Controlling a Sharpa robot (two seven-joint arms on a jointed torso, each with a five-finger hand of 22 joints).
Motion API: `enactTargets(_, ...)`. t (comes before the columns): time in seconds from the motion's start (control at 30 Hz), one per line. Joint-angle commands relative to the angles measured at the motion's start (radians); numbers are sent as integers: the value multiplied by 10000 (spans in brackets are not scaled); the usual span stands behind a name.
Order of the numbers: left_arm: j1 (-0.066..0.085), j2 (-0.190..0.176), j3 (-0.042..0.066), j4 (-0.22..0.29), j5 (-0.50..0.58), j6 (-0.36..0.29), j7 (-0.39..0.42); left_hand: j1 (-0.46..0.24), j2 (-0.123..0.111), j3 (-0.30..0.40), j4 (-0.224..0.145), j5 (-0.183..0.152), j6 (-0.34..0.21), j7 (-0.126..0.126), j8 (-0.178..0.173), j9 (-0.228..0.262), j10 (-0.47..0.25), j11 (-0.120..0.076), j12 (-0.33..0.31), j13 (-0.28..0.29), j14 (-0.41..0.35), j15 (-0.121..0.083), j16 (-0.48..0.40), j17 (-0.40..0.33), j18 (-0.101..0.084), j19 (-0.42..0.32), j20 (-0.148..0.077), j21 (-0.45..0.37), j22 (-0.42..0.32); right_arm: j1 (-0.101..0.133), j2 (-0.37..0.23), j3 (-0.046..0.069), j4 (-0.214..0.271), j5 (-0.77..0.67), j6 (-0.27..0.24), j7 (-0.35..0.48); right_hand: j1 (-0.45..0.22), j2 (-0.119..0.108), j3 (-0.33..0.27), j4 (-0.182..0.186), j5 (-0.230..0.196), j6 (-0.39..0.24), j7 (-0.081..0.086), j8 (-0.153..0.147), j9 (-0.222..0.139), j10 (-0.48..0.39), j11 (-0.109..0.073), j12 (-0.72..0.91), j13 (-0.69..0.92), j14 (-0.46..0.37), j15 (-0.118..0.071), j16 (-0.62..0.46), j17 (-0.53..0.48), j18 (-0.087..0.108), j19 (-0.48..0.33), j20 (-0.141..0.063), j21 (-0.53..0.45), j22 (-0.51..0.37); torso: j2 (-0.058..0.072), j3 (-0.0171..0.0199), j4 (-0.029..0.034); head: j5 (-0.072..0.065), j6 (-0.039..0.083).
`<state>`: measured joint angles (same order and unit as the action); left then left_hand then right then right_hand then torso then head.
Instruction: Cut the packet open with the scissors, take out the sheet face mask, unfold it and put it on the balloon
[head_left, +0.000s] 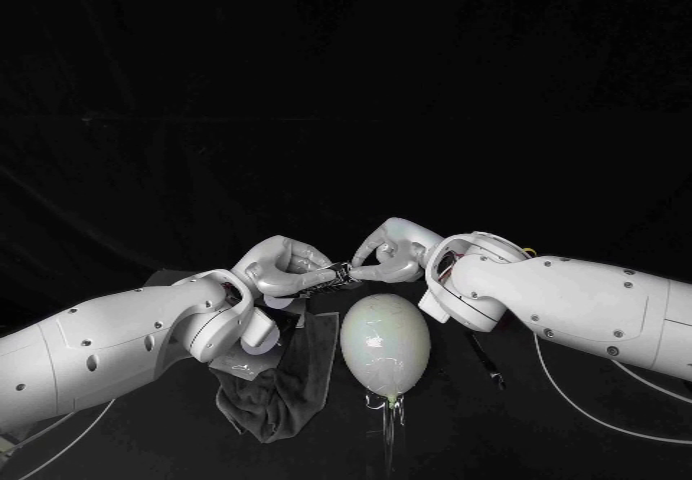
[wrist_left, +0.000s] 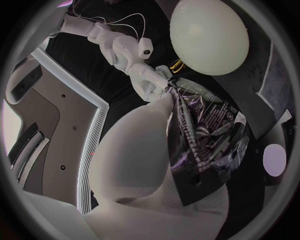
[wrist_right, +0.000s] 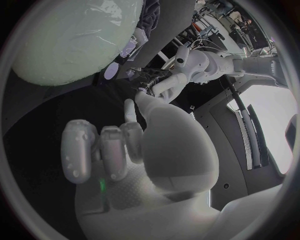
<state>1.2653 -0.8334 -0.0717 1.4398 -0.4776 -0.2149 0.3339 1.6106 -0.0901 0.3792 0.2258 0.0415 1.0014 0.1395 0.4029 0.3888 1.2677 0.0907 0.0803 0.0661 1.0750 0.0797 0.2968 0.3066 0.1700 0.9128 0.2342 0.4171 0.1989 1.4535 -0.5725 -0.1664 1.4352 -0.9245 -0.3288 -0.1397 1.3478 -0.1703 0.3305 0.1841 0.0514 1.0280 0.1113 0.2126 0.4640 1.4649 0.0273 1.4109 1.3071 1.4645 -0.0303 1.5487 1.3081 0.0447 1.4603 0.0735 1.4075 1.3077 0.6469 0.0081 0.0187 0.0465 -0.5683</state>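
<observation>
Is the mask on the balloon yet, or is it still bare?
Bare: the balloon lies uncovered, pale all over, while the left hand and right hand pinch the dark packet between them.

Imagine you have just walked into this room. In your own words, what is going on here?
The left robot hand holds a dark printed packet up close to the pale balloon, which sits on the black table. The right robot hand pinches the packet's top edge, so both hands meet on it. No mask is on the balloon yet. Whether the packet has already been cut open cannot be told.
</observation>
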Motion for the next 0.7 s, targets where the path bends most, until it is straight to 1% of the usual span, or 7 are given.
enactTargets(0.03, 30, 47, 24, 59, -107, 133, 163, -15, 102, 2, -60, 68, 50, -23, 49, 14, 93, 8, -60, 5, -10, -67, 65, 14, 46, -58, -13, 72, 11, -10, 2, 2, 68, -26, 401, 191, -83, -4, -75, -1, -33, -44, 25, -7, -11, 234, 61, 27, 1519, 923, -26, 44, 1972, -96, 373, -8, 2, 2163, -7, 4, -4, 3, -9)
enactTargets(0.3, 30, 63, 24, 51, -114, 113, 175, -15, 107, 6, -61, 68, 50, -24, 49, 16, 97, 7, -61, 5, -11, -67, 67, 17, 45, -64, -13, 79, 16, -10, -24, 2, 112, -35, 852, 157, -92, -11, -97, 11, -32, -46, 23, -6, -11, 239, 60, 36, 1525, 923, -25, 45, 1974, -97, 375, -6, 7, 2165, -5, 0, 0, -18, -16)
enactTargets(0.43, 30, 82, 25, 49, -125, 101, 181, -15, 107, 6, -61, 68, 50, -24, 49, 16, 97, 7, -61, 5, -11, -67, 67, 17, 45, -64, -13, 80, 17, -9, -2, 1, 159, -71, 1057, 114, -38, 8, -99, -5, -31, -32, 5, 6, -6, 233, 49, 24, 1519, 922, -30, 43, 1970, -96, 373, -5, 4, 2164, -2, -4, 15, -30, -33)
enactTargets(0.57, 30, 96, 26, 41, -205, 72, 182, -15, 111, 10, -63, 67, 49, -25, 50, 18, 100, 7, -63, 5, -13, -68, 69, 20, 44, -70, -14, 87, 22, -9, -30, 1, 238, -110, 1205, 67, 174, 81, -55, -92, -29, -13, -18, 27, 0, 227, 23, 12, 1517, 921, -50, 42, 1966, -91, 365, -10, -8, 2160, -4, -10, 19, -40, -36)
enactTargets(0.63, 30, 98, 26, 40, -227, 66, 184, -14, 113, 12, -64, 67, 49, -26, 50, 20, 102, 6, -64, 5, -14, -69, 70, 22, 44, -73, -15, 92, 26, -9, -43, 1, 255, -126, 1243, 47, 391, 155, 46, -206, -9, -4, -36, 36, -2, 229, 4, 15, 1524, 919, -64, 39, 1957, -90, 364, -15, -9, 2159, -5, -8, 17, -42, -38)
enactTargets(0.7, 31, 99, 27, 40, -257, 61, 187, -14, 113, 12, -64, 67, 49, -26, 50, 20, 102, 6, -64, 5, -14, -69, 70, 22, 44, -73, -15, 92, 26, -9, -55, 1, 270, -141, 1292, 18, 684, 246, 220, -380, 100, 16, -40, 47, -13, 224, -4, 9, 1527, 918, -76, 36, 1951, -90, 365, -23, -6, 2160, -2, -6, 15, -38, -46)
